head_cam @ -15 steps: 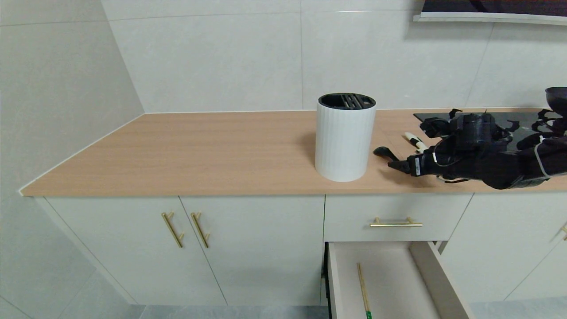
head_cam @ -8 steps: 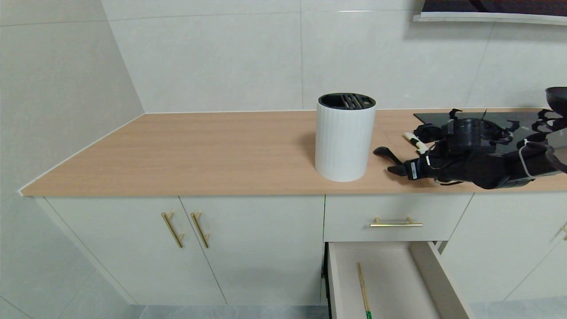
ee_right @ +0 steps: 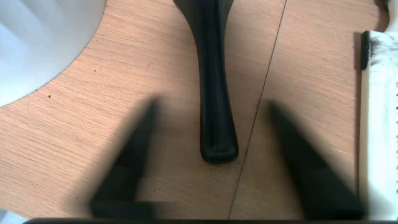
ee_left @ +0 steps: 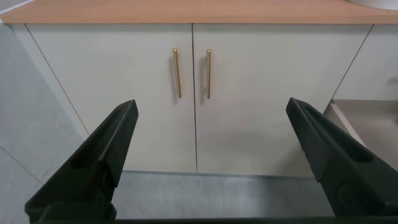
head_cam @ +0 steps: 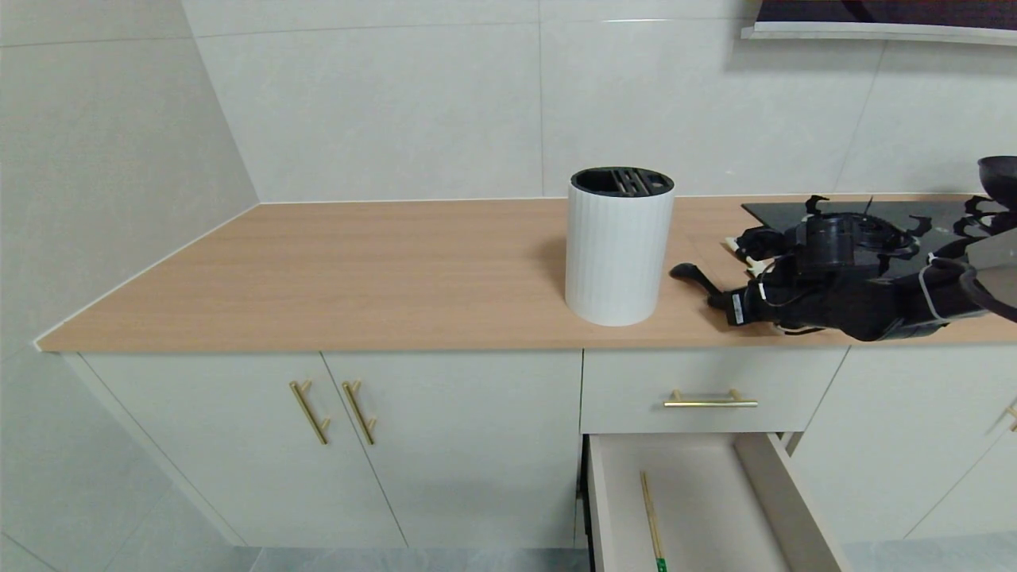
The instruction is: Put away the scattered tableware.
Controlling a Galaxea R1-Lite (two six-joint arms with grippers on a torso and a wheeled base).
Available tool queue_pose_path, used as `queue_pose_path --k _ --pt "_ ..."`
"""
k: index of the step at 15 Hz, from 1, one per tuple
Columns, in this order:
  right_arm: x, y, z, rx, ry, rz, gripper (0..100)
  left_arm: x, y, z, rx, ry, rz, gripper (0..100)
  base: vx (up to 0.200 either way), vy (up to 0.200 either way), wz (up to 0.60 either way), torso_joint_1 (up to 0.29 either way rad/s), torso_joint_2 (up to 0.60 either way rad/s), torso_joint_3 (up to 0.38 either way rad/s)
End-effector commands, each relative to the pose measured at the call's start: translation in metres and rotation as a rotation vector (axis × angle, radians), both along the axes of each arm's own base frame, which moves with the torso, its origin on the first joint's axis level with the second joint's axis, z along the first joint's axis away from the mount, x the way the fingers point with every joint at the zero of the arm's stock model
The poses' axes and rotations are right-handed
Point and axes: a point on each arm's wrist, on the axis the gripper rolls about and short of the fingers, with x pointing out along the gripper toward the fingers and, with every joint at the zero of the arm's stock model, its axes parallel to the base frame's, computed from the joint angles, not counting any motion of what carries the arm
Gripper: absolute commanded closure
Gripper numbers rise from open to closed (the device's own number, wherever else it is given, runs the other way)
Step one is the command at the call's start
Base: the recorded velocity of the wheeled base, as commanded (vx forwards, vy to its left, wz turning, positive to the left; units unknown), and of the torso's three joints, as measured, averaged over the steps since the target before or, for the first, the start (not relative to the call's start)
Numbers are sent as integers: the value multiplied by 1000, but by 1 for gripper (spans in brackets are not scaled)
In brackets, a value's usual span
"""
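While chopsticks [head_cam: 651, 516] lie in the open drawer [head_cam: 771, 488], the right hand [head_cam: 719, 300] gapes around a black handle [ee_right: 216, 93].

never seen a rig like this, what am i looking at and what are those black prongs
It is a two-armed robot tidying a kitchen. The wide picture comes from its head camera, looking down at a wooden countertop. On it stand a white ribbed cylinder holder with a black slotted top and, beside it, a black-handled utensil lying flat. The other two pictures come from cameras on the wrists; the black prongs are gripper fingers. The right gripper is open, straddling that handle. The left gripper is open, facing cupboard doors. Nothing is held.
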Motion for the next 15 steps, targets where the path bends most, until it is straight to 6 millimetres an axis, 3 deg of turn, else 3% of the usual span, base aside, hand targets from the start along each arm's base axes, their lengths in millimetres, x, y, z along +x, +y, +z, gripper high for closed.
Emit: queue_pose_path --k 1,9,13,15 --pt "1 0 -2 1 5 0 100 0 0 0 0 2 1 0 0 0 0 0 0 0" --pt "-4 1 9 -14 -13 -48 100 0 0 0 -2 1 -1 0 0 0 0 0 0 0" --pt "-29 16 34 12 67 -130 100 0 0 0 -2 0 1 0 0 0 0 0 0 0" --pt "-65 22 64 87 136 -185 100 0 0 0 0 0 -1 0 0 0 0 0 0 0"
